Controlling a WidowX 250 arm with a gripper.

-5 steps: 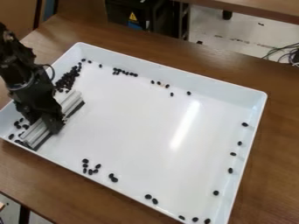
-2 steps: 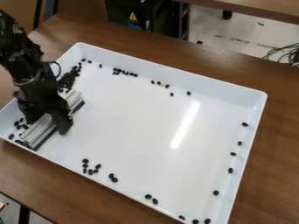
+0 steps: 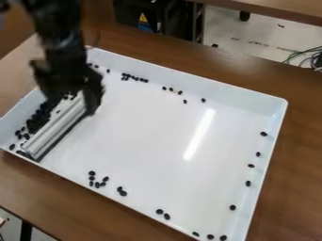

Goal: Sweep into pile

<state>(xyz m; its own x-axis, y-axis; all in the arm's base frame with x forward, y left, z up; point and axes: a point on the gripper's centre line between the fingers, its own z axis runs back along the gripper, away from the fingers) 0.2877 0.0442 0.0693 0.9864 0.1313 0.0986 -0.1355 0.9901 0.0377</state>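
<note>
The gripper [image 3: 72,100], blurred, is over the upper end of the sweeping bar, its two fingers apart, one on each side of the bar. That light grey bar [image 3: 50,133] with a dark lower edge lies slantwise near the left wall of the white tray [image 3: 157,136]. Between bar and wall is a dense cluster of dark beans [image 3: 39,116], partly hidden by the gripper. Smaller groups are by the back wall [image 3: 133,77] and by the front wall [image 3: 97,180]. Single beans [image 3: 248,183] dot the right side.
The tray's raised walls surround the work area on a brown wooden table [image 3: 301,164]. Behind it are a dark box with a warning label [image 3: 143,18], a second table edge [image 3: 277,9] and cables [image 3: 308,57].
The gripper has moved up and back from the bar's middle to its far end, uncovering more beans beside the left wall. The bar has stayed in place.
</note>
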